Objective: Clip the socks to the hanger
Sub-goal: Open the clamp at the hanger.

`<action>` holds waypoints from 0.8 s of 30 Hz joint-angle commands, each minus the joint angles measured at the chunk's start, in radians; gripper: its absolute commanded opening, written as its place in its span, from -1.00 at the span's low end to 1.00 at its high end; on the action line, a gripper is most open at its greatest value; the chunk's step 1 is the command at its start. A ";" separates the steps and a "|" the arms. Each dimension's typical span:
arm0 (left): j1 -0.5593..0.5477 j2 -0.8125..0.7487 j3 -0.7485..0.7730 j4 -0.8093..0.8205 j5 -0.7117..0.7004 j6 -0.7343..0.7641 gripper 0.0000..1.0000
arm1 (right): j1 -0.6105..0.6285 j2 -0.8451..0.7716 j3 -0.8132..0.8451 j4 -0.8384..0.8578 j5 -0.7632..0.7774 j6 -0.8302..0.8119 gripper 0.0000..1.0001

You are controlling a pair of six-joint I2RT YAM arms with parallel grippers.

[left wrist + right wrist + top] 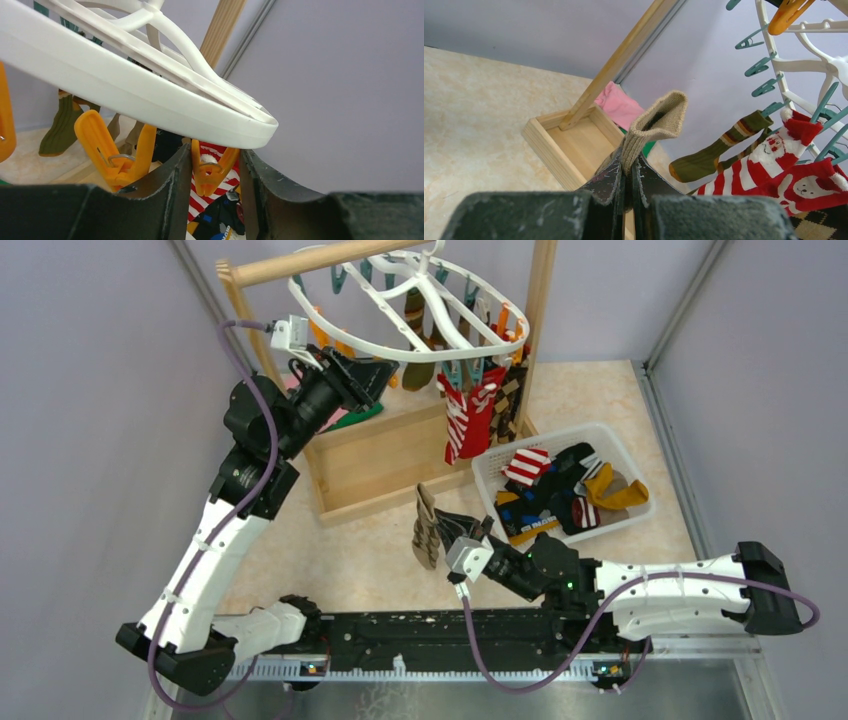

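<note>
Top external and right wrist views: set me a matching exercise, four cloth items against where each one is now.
Things:
1. tan sock
2. red-and-white sock
3. mustard sock
4. pink cloth

Places:
A. in the white basket
B. behind the base of the wooden rack
C. pinched in the right gripper
D. hanging from the hanger

Pairs: 1-C, 2-D, 3-A, 4-B

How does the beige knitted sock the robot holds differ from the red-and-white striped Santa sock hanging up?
The beige knitted sock has a brown pattern below its plain cuff; the red-and-white striped Santa sock is patterned. The beige one is pinched between the right gripper's shut jaws, cuff upward; the Santa one dangles from the white plastic hanger. Both are small fabric socks.
</note>
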 commanded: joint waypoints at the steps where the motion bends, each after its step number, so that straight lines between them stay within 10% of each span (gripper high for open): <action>1: -0.004 0.005 0.036 0.047 -0.005 0.020 -0.20 | 0.003 0.003 0.023 0.048 0.003 0.007 -1.00; 10: -0.006 -0.004 0.027 0.050 -0.013 0.019 -0.79 | -0.009 0.049 0.059 0.084 0.036 0.000 -1.00; 24: -0.019 -0.011 0.021 0.037 -0.038 0.004 -0.85 | -0.081 0.459 0.278 0.726 0.257 -0.354 -1.00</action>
